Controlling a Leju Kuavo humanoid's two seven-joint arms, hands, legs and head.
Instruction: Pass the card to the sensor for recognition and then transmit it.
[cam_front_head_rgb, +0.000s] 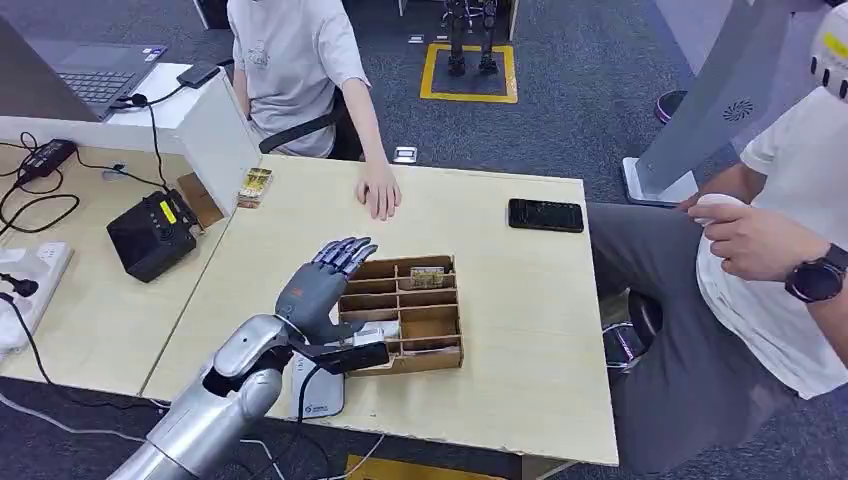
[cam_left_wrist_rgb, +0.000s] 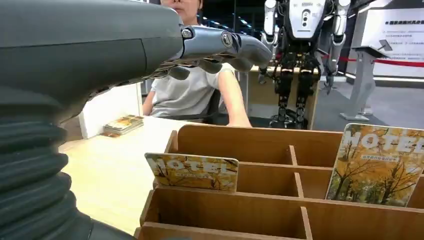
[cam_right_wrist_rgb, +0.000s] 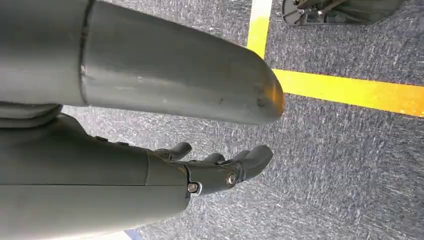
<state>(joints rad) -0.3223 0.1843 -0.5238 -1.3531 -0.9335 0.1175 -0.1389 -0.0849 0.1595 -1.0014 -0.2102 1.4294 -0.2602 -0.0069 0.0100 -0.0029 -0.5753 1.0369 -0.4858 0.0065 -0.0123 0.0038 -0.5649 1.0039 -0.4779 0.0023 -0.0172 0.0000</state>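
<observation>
Risk is judged to lie mainly in the pick itself: the left hand (cam_front_head_rgb: 325, 283) is held above the near-left part of the wooden divider box (cam_front_head_rgb: 445, 352) with its fingers spread and nothing in them, and the cards stand thin and upright in narrow slots. If the fingers are lowered off-line, a partition could be struck, the light box could be pushed across the table (cam_front_head_rgb: 520, 380), or a card could be tipped flat where it cannot be pinched. A poor pinch could also let the card be dropped before the white sensor pad (cam_front_head_rgb: 318, 392) at the near edge of the table is reached.

In the left wrist view, two hotel cards are seen in the box: one card (cam_left_wrist_rgb: 192, 172) is leant in a middle row, another card (cam_left_wrist_rgb: 382, 165) is stood taller in a slot farther along. The other compartments shown appear empty.

A small stack of cards (cam_front_head_rgb: 255, 185) is laid near the far-left corner of the table, and a black phone (cam_front_head_rgb: 545, 214) near its far-right edge. A person's hand (cam_front_head_rgb: 378, 190) is rested on the far edge.

The right hand (cam_right_wrist_rgb: 220, 167) is hung over the carpet with loosely curled fingers, nothing being held.
</observation>
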